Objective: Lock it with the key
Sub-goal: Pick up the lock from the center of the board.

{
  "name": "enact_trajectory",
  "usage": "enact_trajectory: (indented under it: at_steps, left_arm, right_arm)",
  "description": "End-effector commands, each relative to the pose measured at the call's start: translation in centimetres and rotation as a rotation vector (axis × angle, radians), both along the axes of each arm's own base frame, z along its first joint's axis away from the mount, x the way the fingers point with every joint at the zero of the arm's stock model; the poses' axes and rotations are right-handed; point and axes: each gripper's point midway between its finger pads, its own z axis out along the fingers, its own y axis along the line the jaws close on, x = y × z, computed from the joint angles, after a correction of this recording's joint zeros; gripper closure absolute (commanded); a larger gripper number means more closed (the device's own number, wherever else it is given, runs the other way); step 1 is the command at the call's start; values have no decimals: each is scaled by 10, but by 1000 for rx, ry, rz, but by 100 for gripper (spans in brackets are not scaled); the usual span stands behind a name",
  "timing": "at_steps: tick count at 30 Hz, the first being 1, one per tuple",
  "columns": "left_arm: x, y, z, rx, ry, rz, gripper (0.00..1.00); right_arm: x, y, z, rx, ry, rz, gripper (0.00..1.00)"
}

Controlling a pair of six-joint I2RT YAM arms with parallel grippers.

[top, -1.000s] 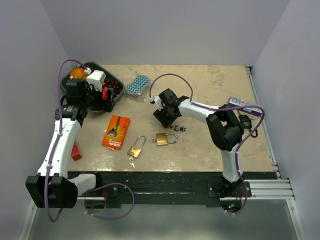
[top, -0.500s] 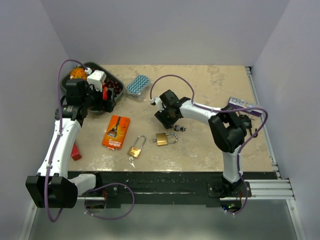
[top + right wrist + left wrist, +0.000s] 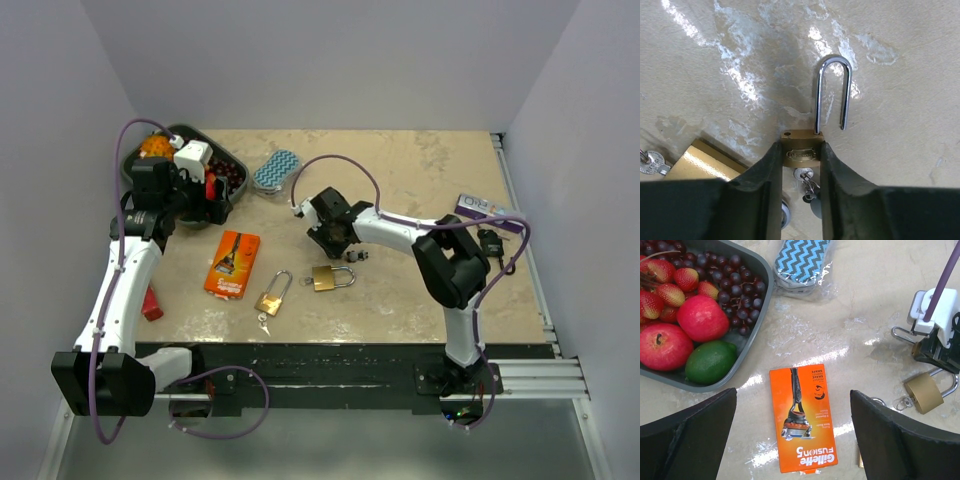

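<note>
- Your left gripper [image 3: 793,397] hangs over the left part of the table. Its blunt black fingers [image 3: 695,430] are spread wide, with nothing between them.
- Under it on the left you have a dark grey plastic tray [image 3: 767,287] with rounded corners. It holds glossy red apples [image 3: 702,317], a smooth green lime [image 3: 710,361] and a heap of small dark grapes [image 3: 737,277].
- Just right of the tray lies an oval sponge [image 3: 802,262] with a blue-and-white zigzag face, sealed in crinkled clear wrap.
- The orange razor pack [image 3: 801,417], a flat card rectangle, lies on the glossy, beige marbled table [image 3: 430,170].
- Near the front edge you see a brass long-shackle padlock [image 3: 270,298] with a thin steel hoop.
- Just to its right lies a squat padlock [image 3: 328,277], also brass, with a short rounded hoop.
- Your right gripper [image 3: 800,146] is at mid-table, just behind the squat padlock, and is clamped on the small padlock [image 3: 801,156]. Its smooth black fingers [image 3: 760,185] press the two narrow brass sides.
- This padlock's polished steel shackle [image 3: 832,90] is a slim U and stands open, with one leg seated in the body and the other free.
- The silver key [image 3: 804,175] sits in the keyhole on the body's bottom face, between your fingers.
</note>
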Motion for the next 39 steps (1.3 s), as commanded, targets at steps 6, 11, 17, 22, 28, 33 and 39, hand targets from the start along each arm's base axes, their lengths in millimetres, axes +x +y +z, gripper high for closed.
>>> enact_trajectory:
  at_steps: [6,11,17,22,28,33,39]
  left_arm:
    - [8,-20,39,-20,-210,-154,1]
    - [-6,-45,49,25,-353,-391,1]
    - [-42,-72,53,175,-562,-756,2]
    - [-86,-109,42,112,-617,-1032,5]
    - [-109,-157,36,-26,-546,-1136,14]
    - [-105,-178,44,-154,-530,-1111,23]
    - [-110,-198,43,-190,-518,-1119,28]
  right_arm:
    - [10,2,73,40,-108,132,100]
    - [-10,16,154,230,-101,336,100]
    - [-52,11,209,420,-24,497,100]
    - [-84,8,224,476,15,616,100]
    - [-93,5,237,504,-31,620,100]
    - [-103,7,249,514,-87,646,100]
    - [-113,9,259,516,-109,670,100]
